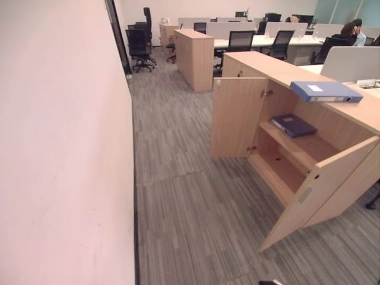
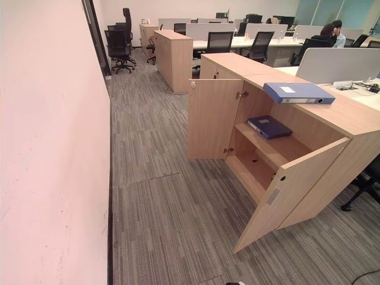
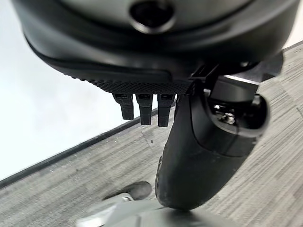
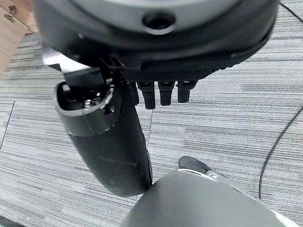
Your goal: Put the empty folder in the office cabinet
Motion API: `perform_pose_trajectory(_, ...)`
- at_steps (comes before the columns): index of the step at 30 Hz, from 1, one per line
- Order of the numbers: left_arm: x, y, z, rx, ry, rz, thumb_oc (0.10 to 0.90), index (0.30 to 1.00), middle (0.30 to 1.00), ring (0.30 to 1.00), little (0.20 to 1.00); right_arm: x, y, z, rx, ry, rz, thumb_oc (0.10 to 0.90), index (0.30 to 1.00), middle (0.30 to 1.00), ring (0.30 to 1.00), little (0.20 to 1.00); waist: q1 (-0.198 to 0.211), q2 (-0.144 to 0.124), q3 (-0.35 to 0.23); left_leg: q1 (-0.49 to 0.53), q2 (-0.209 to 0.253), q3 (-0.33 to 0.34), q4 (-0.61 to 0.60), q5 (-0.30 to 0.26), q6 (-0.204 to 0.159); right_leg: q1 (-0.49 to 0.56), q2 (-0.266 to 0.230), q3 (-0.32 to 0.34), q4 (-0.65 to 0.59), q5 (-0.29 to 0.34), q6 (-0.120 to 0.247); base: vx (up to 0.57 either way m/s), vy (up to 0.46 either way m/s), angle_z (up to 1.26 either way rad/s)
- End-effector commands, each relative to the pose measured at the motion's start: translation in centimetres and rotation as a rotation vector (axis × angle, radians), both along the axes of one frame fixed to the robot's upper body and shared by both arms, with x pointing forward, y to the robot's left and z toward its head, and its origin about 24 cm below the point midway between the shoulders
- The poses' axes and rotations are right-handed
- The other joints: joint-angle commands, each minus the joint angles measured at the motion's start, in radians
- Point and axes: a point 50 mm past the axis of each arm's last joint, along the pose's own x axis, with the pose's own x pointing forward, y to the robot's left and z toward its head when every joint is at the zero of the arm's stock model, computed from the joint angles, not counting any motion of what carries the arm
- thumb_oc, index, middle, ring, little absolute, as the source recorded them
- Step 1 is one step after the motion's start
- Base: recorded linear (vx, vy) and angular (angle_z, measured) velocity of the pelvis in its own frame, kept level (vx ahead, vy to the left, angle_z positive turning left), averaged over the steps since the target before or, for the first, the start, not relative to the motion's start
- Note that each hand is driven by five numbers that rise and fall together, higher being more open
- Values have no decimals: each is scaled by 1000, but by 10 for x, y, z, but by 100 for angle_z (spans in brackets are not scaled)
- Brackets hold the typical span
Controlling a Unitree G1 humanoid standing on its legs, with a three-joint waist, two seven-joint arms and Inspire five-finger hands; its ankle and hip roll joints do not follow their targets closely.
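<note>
Cabinet door (image 2: 285, 190) half-hiding lower shelf (image 2: 252, 172)

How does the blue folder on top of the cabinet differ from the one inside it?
The light blue folder lies on the cabinet's top, in the open; the dark blue folder lies on the upper shelf inside, between the open doors. The top one is paler and looks thicker, with a white label on its face; the inner one is navy and looks slimmer. Both lie flat, and neither hand touches them.
</note>
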Motion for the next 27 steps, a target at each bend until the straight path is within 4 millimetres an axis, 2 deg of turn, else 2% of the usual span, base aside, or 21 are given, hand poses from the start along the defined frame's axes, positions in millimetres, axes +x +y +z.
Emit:
perform_pose_trajectory(1,5,-21,-4,-49,6,-17,800,900,900,900,900,-3,-2,-1,-26,25,21,800,900,900,900,900,-13,8,0,-18,36,44,-7,-61,-43,-60,-20,-33,-2,-14,75,0,0,0)
perform_pose_trajectory(27,1,-24,-5,-122,56,-57,800,900,900,900,900,-6,-8,-1,-13,66,39,800,900,900,900,900,-13,7,20,-23,33,39,-7,-69,-38,-65,-17,-33,-2,-16,72,10,-1,0)
